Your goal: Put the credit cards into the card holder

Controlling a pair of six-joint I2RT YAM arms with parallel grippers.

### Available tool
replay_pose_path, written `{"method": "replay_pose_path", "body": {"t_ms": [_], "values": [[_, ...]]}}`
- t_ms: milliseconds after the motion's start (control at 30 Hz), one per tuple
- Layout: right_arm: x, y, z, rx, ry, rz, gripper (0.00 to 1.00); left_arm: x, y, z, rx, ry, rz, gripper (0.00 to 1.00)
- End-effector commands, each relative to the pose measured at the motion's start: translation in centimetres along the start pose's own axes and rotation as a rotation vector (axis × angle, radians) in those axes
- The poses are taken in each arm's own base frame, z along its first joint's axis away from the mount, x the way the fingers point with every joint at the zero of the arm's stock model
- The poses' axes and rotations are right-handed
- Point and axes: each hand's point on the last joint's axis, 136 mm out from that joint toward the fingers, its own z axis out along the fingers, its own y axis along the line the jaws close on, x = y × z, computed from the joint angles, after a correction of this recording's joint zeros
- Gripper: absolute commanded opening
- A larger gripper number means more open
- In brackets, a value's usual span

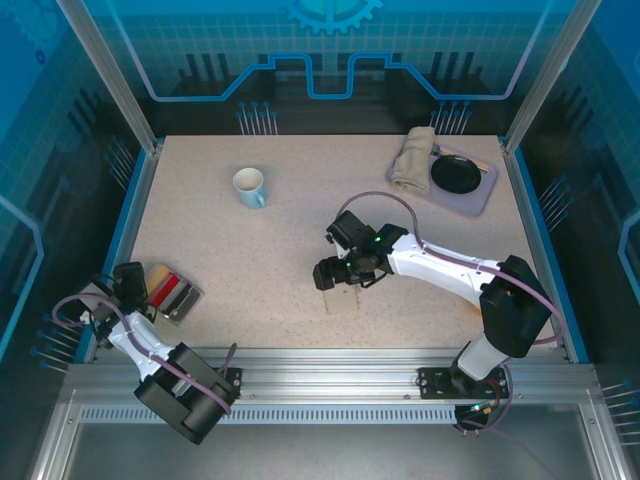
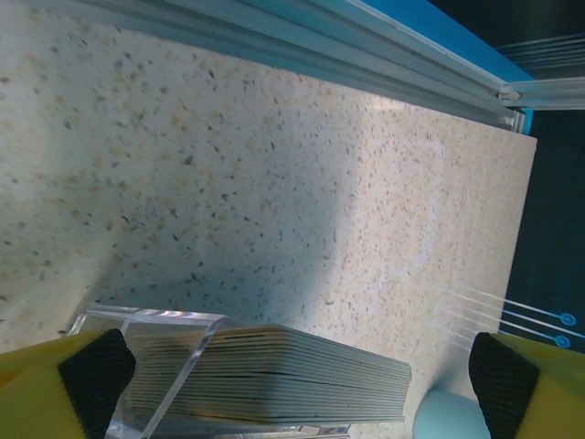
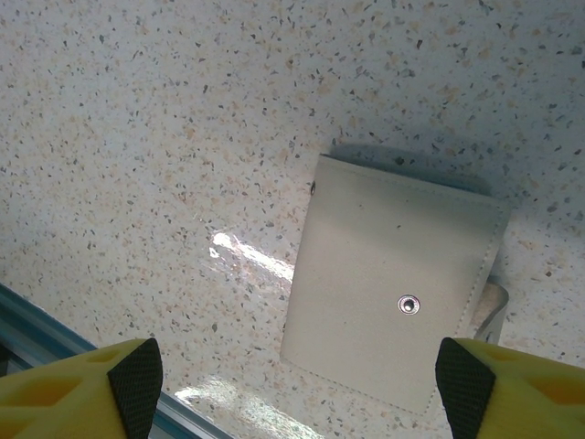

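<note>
Two robot arms work over a speckled tabletop inside a blue-walled cell. The right tool hangs with its jaws spread wide and nothing between them, directly above the card holder, which lies closed and flat a little toward the near edge from the middle of the tabletop. In the right wrist view, a small metal snap faces up on the beige cover of the card holder, and the yellow, black-padded fingers stand apart at either side of the frame.

At the near left corner, the left tool is also fully open, by the credit cards, which stand stacked on edge in a clear plastic stand. The left wrist view shows the stack of credit cards between the spread pads, gripped by neither.

A pale blue mug sits toward the far left; a grey tray at the far right carries a folded cloth and a dark dish.
</note>
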Motion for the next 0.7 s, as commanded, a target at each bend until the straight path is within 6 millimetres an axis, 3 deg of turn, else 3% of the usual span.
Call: {"method": "replay_pose_path", "body": {"t_ms": [0, 333, 667], "values": [[-0.2, 1.2, -0.4, -0.02, 0.007, -0.031, 0.82, 2.0, -0.7, 0.2, 0.078, 0.092, -0.017, 0.99], [-0.3, 1.3, -0.3, -0.026, 0.003, -0.027, 0.82, 5.9, -1.1, 0.2, 0.13, 0.197, 0.042, 0.99], [0.2, 0.7, -0.2, -0.015, -0.002, -0.014, 0.82, 8.5, -4.4, 1.4, 0.193, 0.282, 0.208, 0.99]]}}
